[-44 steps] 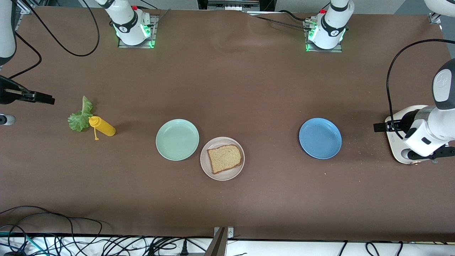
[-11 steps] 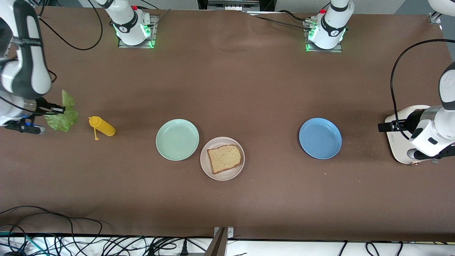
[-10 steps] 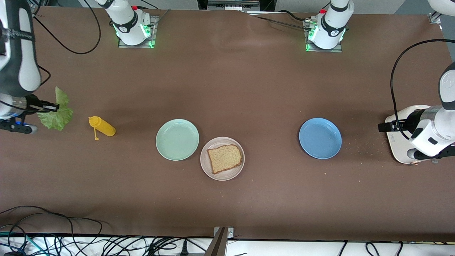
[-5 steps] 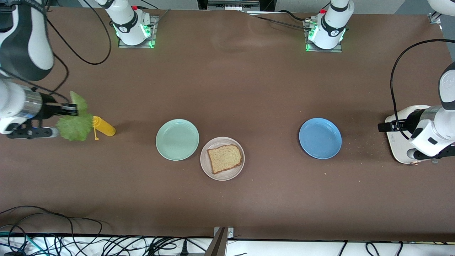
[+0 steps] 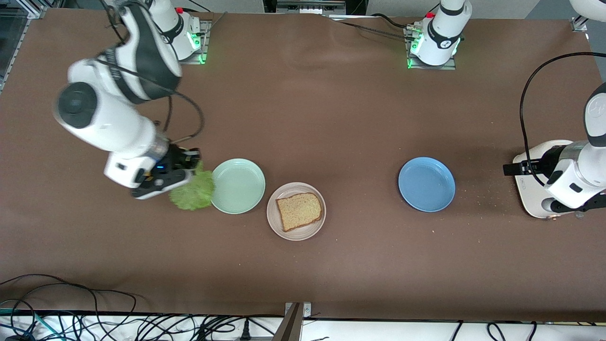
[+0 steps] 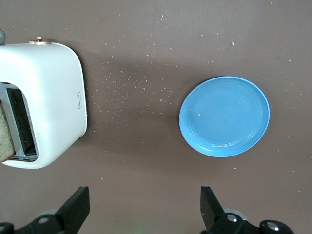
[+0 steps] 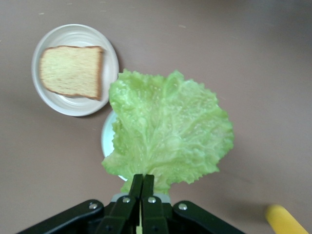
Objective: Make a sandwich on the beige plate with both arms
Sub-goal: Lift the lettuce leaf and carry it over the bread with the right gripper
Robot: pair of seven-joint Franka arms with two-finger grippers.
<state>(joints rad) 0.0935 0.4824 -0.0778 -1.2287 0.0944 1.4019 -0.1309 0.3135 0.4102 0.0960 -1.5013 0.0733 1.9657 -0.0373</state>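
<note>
The right tool (image 7: 142,195) was pinched shut on the lettuce (image 7: 168,131), hanging it over the green plate's (image 5: 239,185) edge (beige plate (image 5: 279,226) alongside, bearing bread (image 5: 299,210)). The left tool (image 6: 141,214) waited, spread wide and empty, near the toaster (image 6: 48,97).

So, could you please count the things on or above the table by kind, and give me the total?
Plates: 3 (mint-green plate, beige plate, blue plate)
Bread slices: 2 (one on the beige plate, one in the toaster slot)
Lettuce leaves: 1, held in the right tool
Yellow bottles: 1
Toasters: 1
Total: 8
</note>
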